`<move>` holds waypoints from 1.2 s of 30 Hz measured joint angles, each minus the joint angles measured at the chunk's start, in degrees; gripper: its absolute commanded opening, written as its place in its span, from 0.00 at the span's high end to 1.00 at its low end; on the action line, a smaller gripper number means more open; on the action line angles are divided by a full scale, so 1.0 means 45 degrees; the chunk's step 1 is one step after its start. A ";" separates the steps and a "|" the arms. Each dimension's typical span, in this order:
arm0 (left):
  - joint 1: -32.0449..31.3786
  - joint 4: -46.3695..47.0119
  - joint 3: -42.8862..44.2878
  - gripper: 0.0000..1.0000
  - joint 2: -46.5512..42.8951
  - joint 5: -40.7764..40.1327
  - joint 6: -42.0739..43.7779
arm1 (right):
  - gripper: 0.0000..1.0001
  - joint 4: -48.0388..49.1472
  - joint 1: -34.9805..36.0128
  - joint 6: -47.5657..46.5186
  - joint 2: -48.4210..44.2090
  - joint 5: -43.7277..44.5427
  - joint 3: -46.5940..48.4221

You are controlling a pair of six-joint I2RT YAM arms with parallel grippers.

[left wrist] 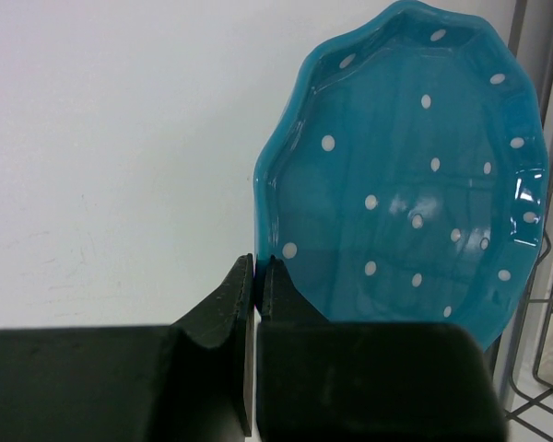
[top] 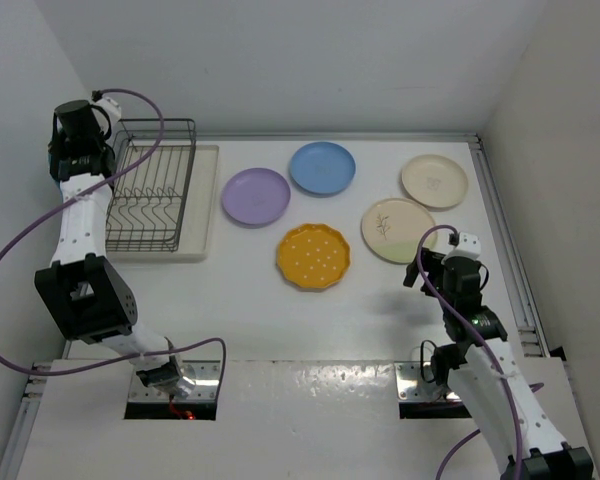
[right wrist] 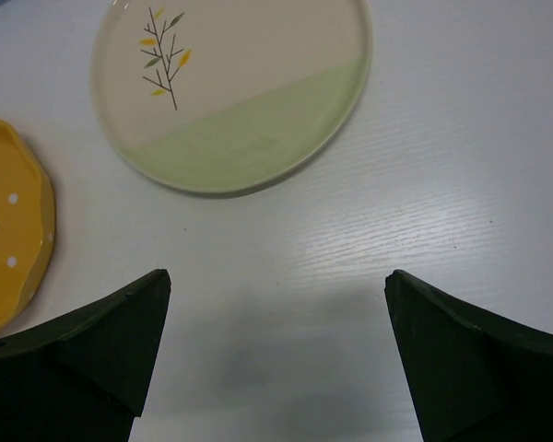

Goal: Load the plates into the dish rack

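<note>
The left claw (left wrist: 258,269) is clenched on the scalloped rim of the teal white-dotted plate (left wrist: 415,175), its two dark fingers pressed almost together with the rim's edge pinched between them. The plate is held up on edge, its dotted face toward the wrist camera, with a white wall (left wrist: 111,138) behind it. At the right edge of that view a few wires of the dish rack (top: 150,190) show just beside the plate's lower right. Only the left wrist view shows this grip. In the top view the left wrist sits at the rack's far-left corner and hides the plate, but that view shows the rack empty, standing on a flat cream tray (top: 208,200) at the far-left corner of the bench (top: 280,320). The right claw (right wrist: 276,341) is released, its fingers spread wide over bare bench near the right edge with nothing between them. Its wrist view shows the cream plate with the sprig (right wrist: 230,92) lying flat just ahead and the orange dotted plate (right wrist: 9,239) cut off at the left. Only the top view adds the lilac plate (top: 255,195) and the blue plate (top: 322,167) mid-bench, and the second cream plate (top: 433,181) toward the far-right corner. All five lie flat, the two cream ones touching.
</note>
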 measured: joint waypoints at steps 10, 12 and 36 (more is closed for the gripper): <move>0.0000 0.0918 -0.1515 1.00 -0.0330 0.0073 0.0063 | 0.00 -0.0010 0.0000 -0.0005 0.0000 0.0039 0.0000; 0.0005 0.1030 -0.1763 1.00 -0.0330 0.0131 0.0053 | 0.00 -0.0015 0.0000 -0.0005 0.0005 0.0044 0.0000; -0.0029 0.1365 -0.4002 0.34 -0.1078 -0.0126 -0.0996 | 0.00 0.0024 0.0000 -0.0015 0.0155 0.0005 0.0005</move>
